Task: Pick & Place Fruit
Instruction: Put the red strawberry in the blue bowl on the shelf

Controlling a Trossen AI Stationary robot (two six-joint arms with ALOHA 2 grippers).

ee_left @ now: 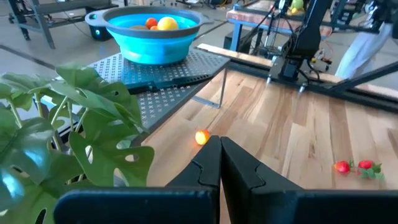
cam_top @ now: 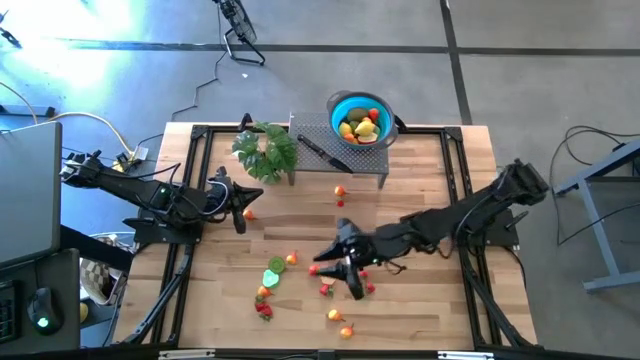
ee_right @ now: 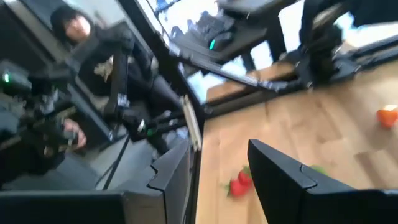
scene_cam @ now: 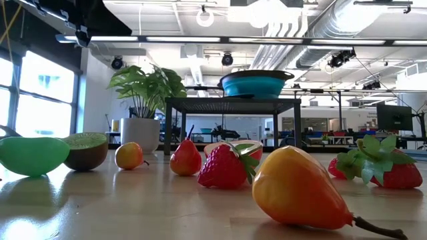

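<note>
While strawberry (ee_right: 239, 184) lies beyond, right gripper (ee_right: 214, 171) stands empty.

Fruit in bowl (cam_top: 361, 126): yellow, orange and red pieces are sitting heaped together at the far side.
Loose piece (cam_top: 340, 191): orange-red, lying alone near centre.
Lime half (cam_top: 272, 277): green, lying near-left.
Strawberries (cam_top: 264, 310): red, lying near-left.
Pear-shaped piece (scene_cam: 300, 190): yellow-orange, lying on its side.
</note>
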